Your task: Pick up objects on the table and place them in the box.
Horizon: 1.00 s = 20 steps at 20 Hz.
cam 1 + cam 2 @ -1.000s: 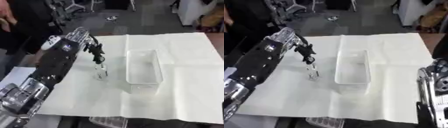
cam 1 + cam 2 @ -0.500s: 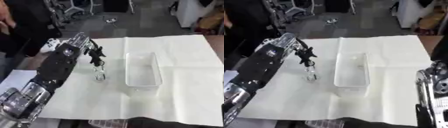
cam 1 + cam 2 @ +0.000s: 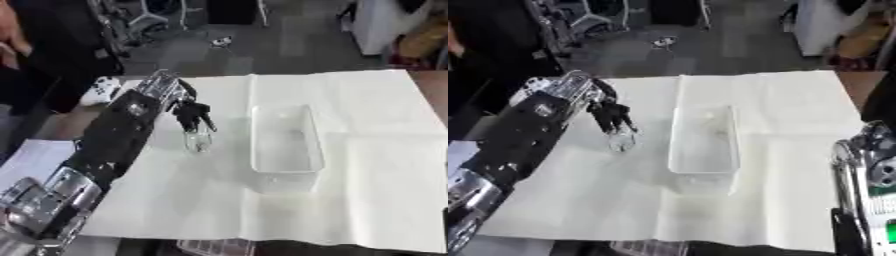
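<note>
A small clear bottle-like object (image 3: pixel 198 142) stands upright on the white cloth (image 3: pixel 367 165), left of the box. My left hand (image 3: pixel 191 111) comes in from the lower left, its dark fingers curled down round the object's top. The clear plastic box (image 3: pixel 284 140) lies lengthwise in the middle of the cloth and looks empty. My right arm (image 3: pixel 866 165) shows only as a silver and black block at the lower right edge of the right eye view; I cannot make out its fingers.
A white game controller (image 3: pixel 103 90) lies off the cloth at the far left. A clear ribbed thing (image 3: pixel 214 247) pokes out at the cloth's front edge. Past the table are dark floor, chair legs and a person in black at the left.
The whole picture has shifted a little, so the head moved. My left hand stays at the top of the clear object, which sits at the same spot beside the box.
</note>
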Tool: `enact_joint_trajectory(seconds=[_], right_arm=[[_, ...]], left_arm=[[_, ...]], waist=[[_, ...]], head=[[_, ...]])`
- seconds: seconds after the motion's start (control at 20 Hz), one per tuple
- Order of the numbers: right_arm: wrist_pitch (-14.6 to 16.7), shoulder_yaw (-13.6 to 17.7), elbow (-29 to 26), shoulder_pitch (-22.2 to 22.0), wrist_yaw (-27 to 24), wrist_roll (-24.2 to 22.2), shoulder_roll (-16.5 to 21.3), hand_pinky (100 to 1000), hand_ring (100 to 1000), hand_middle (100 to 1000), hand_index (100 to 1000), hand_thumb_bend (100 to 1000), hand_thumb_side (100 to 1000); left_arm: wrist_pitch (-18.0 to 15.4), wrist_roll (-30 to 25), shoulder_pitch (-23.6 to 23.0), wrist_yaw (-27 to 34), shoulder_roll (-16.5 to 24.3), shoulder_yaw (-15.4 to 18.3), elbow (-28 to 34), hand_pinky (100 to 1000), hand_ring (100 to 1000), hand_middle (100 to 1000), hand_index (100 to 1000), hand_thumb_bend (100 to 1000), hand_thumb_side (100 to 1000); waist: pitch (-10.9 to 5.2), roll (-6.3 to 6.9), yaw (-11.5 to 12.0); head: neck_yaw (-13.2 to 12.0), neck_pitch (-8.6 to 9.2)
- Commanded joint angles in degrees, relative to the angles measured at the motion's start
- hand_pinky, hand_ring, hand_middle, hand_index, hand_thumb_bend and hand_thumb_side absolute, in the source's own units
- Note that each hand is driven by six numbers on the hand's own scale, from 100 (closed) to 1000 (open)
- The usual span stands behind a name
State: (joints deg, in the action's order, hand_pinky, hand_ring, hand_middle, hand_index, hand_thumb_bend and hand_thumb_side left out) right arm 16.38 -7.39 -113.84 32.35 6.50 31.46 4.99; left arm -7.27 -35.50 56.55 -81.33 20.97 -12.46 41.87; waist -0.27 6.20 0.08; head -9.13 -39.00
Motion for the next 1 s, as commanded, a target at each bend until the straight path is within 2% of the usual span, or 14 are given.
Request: enact_joint_trajectory(seconds=[0.05,0.2,0.45,0.55,0.7,0.85,0.9,0.95,1.0], right_arm=[[-0.12,-0.18,-0.75,0.93,-0.16,-0.22,-0.17,529,543,580,742,100,1000],[-0.13,-0.18,-0.75,0.96,-0.18,-0.23,-0.15,529,543,580,742,100,1000],[-0.12,-0.17,-0.75,0.99,-0.2,-0.26,-0.14,529,543,580,742,100,1000],[-0.12,-0.16,-0.75,0.99,-0.21,-0.25,-0.15,529,542,577,742,100,1000],[-0.11,-0.16,-0.75,1.02,-0.2,-0.23,-0.16,529,541,577,743,100,1000],[-0.1,-0.17,-0.75,1.02,-0.2,-0.19,-0.15,529,541,577,743,100,1000],[-0.09,-0.17,-0.75,1.02,-0.2,-0.19,-0.15,529,541,577,743,100,1000],[-0.09,-0.18,-0.75,1.02,-0.2,-0.19,-0.15,529,541,577,743,100,1000],[-0.09,-0.18,-0.75,1.0,-0.2,-0.18,-0.15,529,541,577,743,100,1000]], left_arm=[[0.82,7.47,0.38,1.63,0.51,0.35,0.66,307,450,378,335,100,570],[0.64,11.5,-0.23,2.56,0.21,0.39,-0.7,293,440,370,335,100,567],[-0.21,15.23,-0.68,3.28,-0.01,0.4,-1.33,100,269,158,222,100,555],[-0.61,16.81,-0.85,3.61,0.0,0.42,-1.38,100,193,100,199,100,555],[-0.99,18.38,-1.01,4.2,-0.08,0.52,-1.7,100,197,101,210,100,552],[-1.75,19.8,-1.0,5.89,-0.14,0.73,-1.98,121,354,284,362,100,587],[-2.09,19.78,-0.93,6.3,-0.11,0.7,-2.17,142,374,306,382,100,600],[-2.45,19.36,-0.84,6.52,-0.08,0.64,-2.39,329,505,502,546,100,756],[-2.91,18.45,-0.66,6.66,-0.07,0.64,-2.6,448,585,589,632,100,899]], waist=[[-0.54,-0.31,0.03],[-0.51,-0.35,0.03],[-0.48,-0.37,0.03],[-0.49,-0.37,0.01],[-0.5,-0.37,-0.01],[-0.51,-0.38,-0.02],[-0.51,-0.38,-0.02],[-0.51,-0.38,-0.03],[-0.52,-0.38,-0.03]], head=[[-0.53,0.22],[-0.54,0.23],[-0.61,0.24],[-0.62,0.21],[-0.63,0.23],[-0.67,0.21],[-0.67,0.23],[-0.68,0.24],[-0.71,0.23]])
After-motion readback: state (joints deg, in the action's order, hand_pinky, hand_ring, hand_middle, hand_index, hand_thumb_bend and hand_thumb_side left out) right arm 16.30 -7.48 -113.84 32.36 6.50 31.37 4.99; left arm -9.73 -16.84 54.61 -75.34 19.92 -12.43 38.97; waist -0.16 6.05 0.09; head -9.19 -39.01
